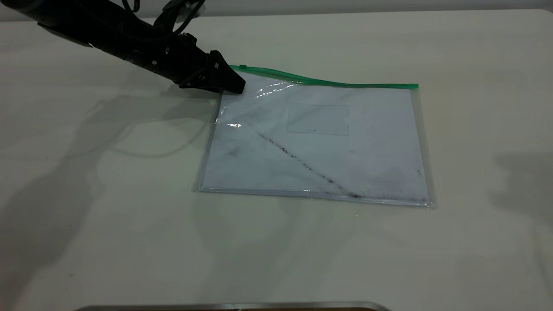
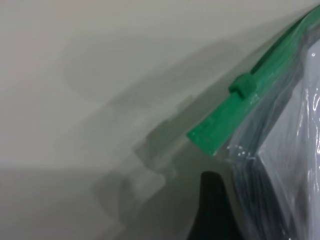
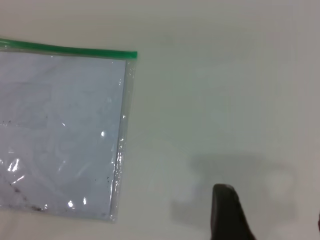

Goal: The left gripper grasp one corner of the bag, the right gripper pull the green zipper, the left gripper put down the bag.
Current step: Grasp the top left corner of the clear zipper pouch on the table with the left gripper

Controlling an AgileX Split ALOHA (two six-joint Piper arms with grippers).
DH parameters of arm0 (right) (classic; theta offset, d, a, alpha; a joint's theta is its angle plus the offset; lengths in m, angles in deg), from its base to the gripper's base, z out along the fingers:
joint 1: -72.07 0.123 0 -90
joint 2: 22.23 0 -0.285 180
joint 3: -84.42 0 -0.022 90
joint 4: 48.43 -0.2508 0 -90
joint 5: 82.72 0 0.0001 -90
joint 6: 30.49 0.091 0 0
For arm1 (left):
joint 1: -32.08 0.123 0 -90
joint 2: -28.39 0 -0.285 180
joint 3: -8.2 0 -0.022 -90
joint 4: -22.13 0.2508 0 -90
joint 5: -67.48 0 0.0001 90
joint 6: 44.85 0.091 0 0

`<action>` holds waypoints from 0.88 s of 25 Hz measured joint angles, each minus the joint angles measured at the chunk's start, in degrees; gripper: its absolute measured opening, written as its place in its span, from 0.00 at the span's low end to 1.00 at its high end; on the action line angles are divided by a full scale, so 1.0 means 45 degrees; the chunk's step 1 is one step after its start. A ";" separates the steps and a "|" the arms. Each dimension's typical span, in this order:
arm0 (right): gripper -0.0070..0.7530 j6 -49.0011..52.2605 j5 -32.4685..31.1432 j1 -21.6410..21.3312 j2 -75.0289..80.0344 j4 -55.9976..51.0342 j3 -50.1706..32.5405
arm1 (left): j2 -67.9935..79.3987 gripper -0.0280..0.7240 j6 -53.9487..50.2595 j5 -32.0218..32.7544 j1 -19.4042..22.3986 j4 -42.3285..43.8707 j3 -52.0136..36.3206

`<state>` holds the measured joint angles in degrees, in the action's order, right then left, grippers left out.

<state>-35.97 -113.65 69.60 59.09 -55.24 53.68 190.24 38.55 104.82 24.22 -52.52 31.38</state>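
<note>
— Where's the bag (image 1: 319,142) right now?

— Flat on the pale table (image 1: 108,216), its green zipper (image 1: 328,81) along the far edge. The little slider tab (image 2: 243,86) sits near the left end of the strip, close to the corner.

— And the left gripper (image 1: 231,83)?

— It reaches in from the far left, tips at that same far-left corner of the bag, where the plastic is lifted and wrinkled. It isn't pinched onto the corner; the jaws are wide open.

— The right gripper (image 3: 227,210)?

— Off to the bag's right, over bare table, well apart from the bag. Only one dark fingertip shows, so I can't tell how far open it is.
</note>
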 joint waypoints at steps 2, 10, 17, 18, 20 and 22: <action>0.62 0.0000 0.0000 0.0000 0.0000 0.0000 0.0000 | 0.0026 0.81 0.0105 -0.0013 0.0000 -0.0016 0.0000; 0.62 0.0000 0.0000 0.0000 0.0000 -0.0002 0.0000 | 0.0312 0.57 0.0335 0.0095 0.0000 -0.0461 0.0014; 0.62 -0.0035 -0.0011 0.0000 0.0000 -0.0013 0.0000 | 0.0341 0.18 0.2119 0.0965 0.0000 -0.2051 0.0014; 0.62 -0.0035 -0.0011 0.0000 0.0000 -0.0013 0.0000 | 0.0341 0.12 0.2380 0.1085 -0.0012 -0.2164 0.0014; 0.62 -0.0035 -0.0011 0.0000 0.0012 -0.0013 0.0000 | 0.0341 0.11 0.3166 0.1387 -0.0012 -0.2274 0.0014; 0.62 -0.0131 0.0048 0.0000 0.0048 -0.0013 0.0000 | 0.0341 0.11 0.3993 0.1818 -0.0012 -0.2303 0.0052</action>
<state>-36.56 -113.44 69.60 59.31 -55.30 53.68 191.77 56.52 113.00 24.16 -62.88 31.61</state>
